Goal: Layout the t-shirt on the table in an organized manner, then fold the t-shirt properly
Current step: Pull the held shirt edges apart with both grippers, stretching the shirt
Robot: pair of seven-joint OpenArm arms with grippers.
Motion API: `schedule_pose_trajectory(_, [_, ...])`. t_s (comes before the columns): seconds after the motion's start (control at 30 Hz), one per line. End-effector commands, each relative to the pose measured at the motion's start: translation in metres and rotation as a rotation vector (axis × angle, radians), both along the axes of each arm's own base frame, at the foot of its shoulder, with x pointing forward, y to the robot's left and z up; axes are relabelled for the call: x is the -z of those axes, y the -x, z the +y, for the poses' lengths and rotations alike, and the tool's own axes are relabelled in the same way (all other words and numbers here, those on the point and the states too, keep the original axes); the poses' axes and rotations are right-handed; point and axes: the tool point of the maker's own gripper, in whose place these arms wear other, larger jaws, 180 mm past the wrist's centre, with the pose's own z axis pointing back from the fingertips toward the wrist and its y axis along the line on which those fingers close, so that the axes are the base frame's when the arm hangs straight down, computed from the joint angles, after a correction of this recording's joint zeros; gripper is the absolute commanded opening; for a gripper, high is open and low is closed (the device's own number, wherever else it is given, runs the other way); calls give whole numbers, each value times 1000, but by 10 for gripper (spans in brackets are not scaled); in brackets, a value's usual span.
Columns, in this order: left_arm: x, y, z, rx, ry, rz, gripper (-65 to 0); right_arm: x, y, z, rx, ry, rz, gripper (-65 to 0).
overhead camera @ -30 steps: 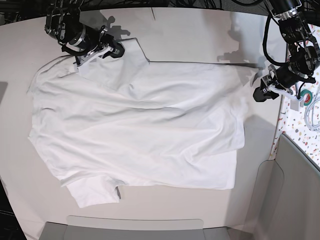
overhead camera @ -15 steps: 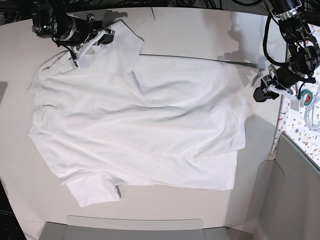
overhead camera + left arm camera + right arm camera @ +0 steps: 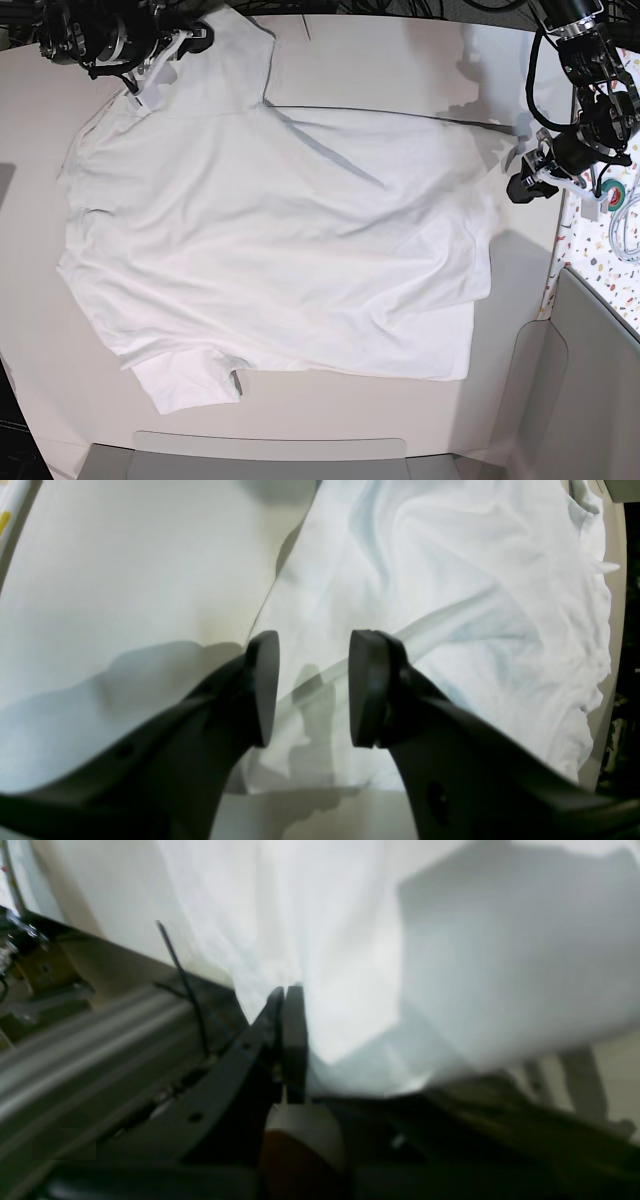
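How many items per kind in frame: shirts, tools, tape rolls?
t-shirt: 1, white, spread on the table
tools: 2, the left tool open and empty, the right tool shut on the t-shirt
tape roll: 1, on the speckled strip
Total: 4

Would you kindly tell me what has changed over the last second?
The right gripper, shut on the t-shirt, pulled its upper sleeve toward the table's far left corner, spreading it out. The left gripper stayed open beside the hem; the shirt's body hardly moved.
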Motion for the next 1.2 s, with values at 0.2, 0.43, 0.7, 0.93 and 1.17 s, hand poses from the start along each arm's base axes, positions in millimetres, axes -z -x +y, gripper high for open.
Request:
schedule_pose_trajectory(0.2, [-12,-6,4,1,-13,-39,-433,-10,10,-7,-41,-12,31,-650])
schedule_pose_trajectory(0.43, [-13,-6,7,-8,-15,-44,-433,-11,14,-7,-39,-11,37,-485])
schedule_pose_trajectory(0.7, [-15,-7,10,-5,-26,-44,-433,-31,6,-17,-64,-32,23,-370])
schedule_pose_trajectory(0.93, [-23,-9,8,15,-48,-61,-539,-77,-63,-59,112,-29,-202,-371])
schedule_pose_trajectory(1.17, [-10,-3,-9,66,-38,-20,-593,-98,-111,-63,292,-111,-388,-647])
